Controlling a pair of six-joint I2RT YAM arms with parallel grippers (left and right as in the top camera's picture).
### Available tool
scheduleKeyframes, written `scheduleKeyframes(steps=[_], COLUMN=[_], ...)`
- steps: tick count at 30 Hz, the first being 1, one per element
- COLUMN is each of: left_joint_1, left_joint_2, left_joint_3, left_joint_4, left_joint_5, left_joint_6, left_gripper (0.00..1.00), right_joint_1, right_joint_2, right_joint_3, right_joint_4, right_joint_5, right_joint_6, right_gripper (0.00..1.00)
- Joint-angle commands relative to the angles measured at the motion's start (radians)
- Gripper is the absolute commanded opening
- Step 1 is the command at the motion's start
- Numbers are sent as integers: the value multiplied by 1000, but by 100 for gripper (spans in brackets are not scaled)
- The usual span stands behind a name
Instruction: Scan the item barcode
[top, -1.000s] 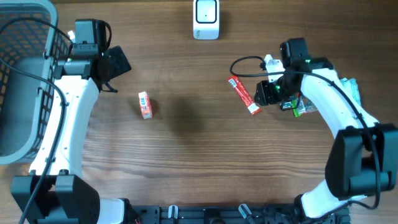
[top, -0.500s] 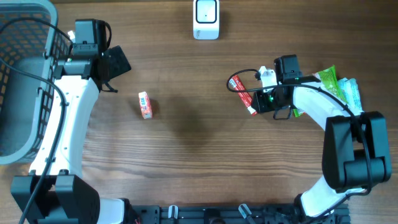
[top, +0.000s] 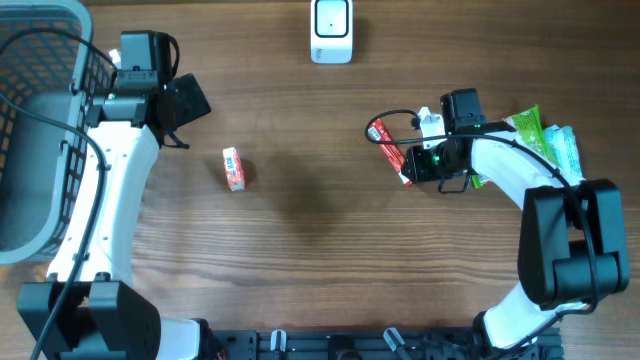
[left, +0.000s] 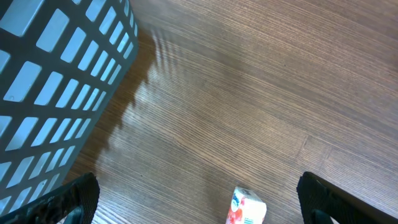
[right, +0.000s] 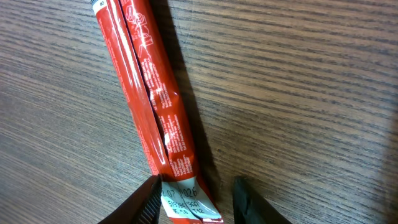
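Wood table (top: 320, 260): long red pkt (right: 152, 99), white end, straddled by unclenched R end effector (right: 199, 194); L end effector (left: 199, 199) released.

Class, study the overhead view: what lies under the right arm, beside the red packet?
Two packets poke out from beneath the right arm: a green packet and a blue-green packet. Their lower ends are covered by the arm, so anything else there is hidden.

A brown wooden worktop (top: 300, 240) is carrying a grey plastic basket (top: 20, 120) at its left edge, a white boxy scanner (top: 331, 30) at the far edge, a small orange carton (top: 233, 168) left of centre, and a long red sachet (top: 390, 148) and green packets (top: 545, 140) toward the right edge.
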Motion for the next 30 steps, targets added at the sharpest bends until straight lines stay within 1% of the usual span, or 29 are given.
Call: scheduleKeyframes(steps=[1, 2, 6, 9, 15, 17, 19, 21, 25, 30], left_joint_1=[5, 5, 5, 5, 5, 5, 5, 5, 5, 5], left_joint_2=[-2, -2, -2, -2, -2, -2, -2, -2, -2, -2], left_joint_3=[8, 8, 8, 8, 8, 8, 8, 8, 8, 8], left_joint_4=[-1, -1, -1, -1, -1, -1, -1, -1, -1, -1], left_joint_5=[-12, -12, -12, -12, -12, -12, -12, -12, -12, -12], left_joint_6=[12, 12, 12, 12, 12, 12, 12, 12, 12, 12], left_gripper=[100, 100, 100, 100, 100, 100, 100, 100, 100, 100], right_joint_1=[3, 3, 5, 21, 49, 49, 49, 49, 49, 49], right_joint_2=[4, 4, 13, 15, 15, 14, 12, 1, -81, -264], right_joint_3=[10, 7, -20, -52, -81, -78, -67, -49, -9, -8], right_joint_4=[-9, -12, -1, 24, 53, 53, 53, 44, -7, -55], right_joint_5=[-6, -6, -5, 13, 174, 187, 187, 187, 145, 145], right_joint_6=[11, 32, 37, 37, 64, 69, 71, 70, 48, 26], right_gripper=[36, 36, 36, 32, 29, 22, 12, 4, 4, 4])
